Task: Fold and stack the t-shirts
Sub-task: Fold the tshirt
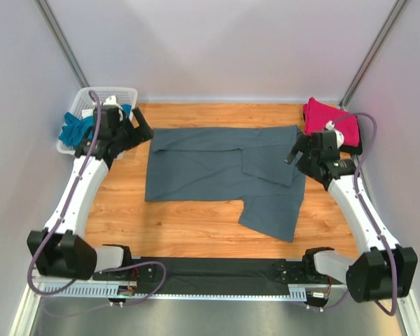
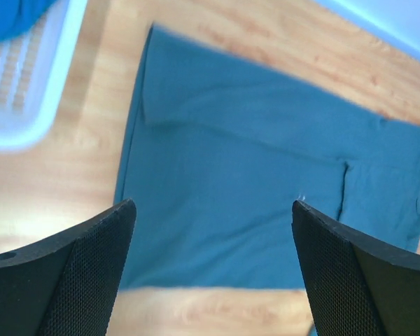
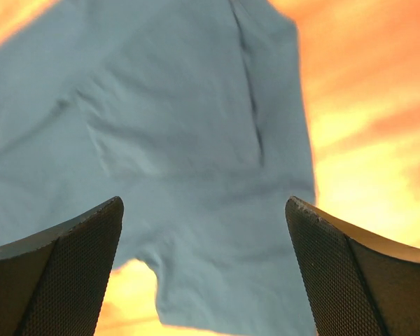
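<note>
On the table's (image 1: 196, 224) middle, the dark grey t-shirt (image 1: 210, 164) lies flat, evidently part-folded already. The magenta t-shirt (image 1: 320, 112) at the far right corner and the teal t-shirt (image 1: 73, 129) in the basket (image 1: 122, 92) sit out of the way. The left gripper (image 1: 143, 129) and right gripper (image 1: 294, 150) hover over its ends, fingers apart and empty, likely to take a side each.

Grey tee (image 1: 210, 171) spread, seemingly part-folded; pink tee (image 1: 318, 115) far right, teal tee (image 1: 71, 130) left.
</note>
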Controlling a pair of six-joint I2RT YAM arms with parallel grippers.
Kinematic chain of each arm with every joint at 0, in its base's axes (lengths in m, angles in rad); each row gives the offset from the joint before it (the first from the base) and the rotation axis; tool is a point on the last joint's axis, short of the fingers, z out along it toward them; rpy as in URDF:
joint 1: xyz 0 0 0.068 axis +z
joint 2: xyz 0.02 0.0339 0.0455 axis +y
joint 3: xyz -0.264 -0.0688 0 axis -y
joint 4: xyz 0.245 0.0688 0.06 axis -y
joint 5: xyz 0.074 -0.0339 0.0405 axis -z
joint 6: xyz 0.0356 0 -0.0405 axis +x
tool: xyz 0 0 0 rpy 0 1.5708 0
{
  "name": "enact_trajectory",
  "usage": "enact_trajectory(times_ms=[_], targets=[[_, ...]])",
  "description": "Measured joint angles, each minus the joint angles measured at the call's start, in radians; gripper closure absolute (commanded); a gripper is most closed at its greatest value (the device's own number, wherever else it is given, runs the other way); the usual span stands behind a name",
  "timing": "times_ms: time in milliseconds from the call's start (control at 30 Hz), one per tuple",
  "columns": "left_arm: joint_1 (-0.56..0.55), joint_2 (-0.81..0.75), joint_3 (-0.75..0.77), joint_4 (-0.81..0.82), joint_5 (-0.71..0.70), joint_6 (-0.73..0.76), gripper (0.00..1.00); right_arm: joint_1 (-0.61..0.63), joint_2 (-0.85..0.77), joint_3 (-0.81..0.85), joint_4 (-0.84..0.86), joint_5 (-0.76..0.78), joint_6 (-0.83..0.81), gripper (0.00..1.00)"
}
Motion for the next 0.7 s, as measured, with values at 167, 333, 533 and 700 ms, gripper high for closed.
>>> enact_trajectory(times_ms=[167, 333, 533, 700], targets=[[0.0, -0.275, -0.312, -0.06, -0.004, -0.106, 0.1, 0.0, -0.195, -0.183, -0.073, 0.0, 0.069, 0.0], [0.0, -0.486, -0.571, -0.115, -0.032, -0.233, 0.16, 0.0, -0.366, -0.34, -0.143, -0.003, 0.149, 0.0], [0.0, -0.505, -0.773, -0.103, -0.058, -0.343, 0.21, -0.002, -0.369, -0.438, -0.184, -0.004, 0.215, 0.0], [0.0, -0.417, -0.801, -0.032, -0.086, -0.375, 0.25, -0.007, -0.343, -0.458, -0.204, -0.005, 0.239, 0.0]])
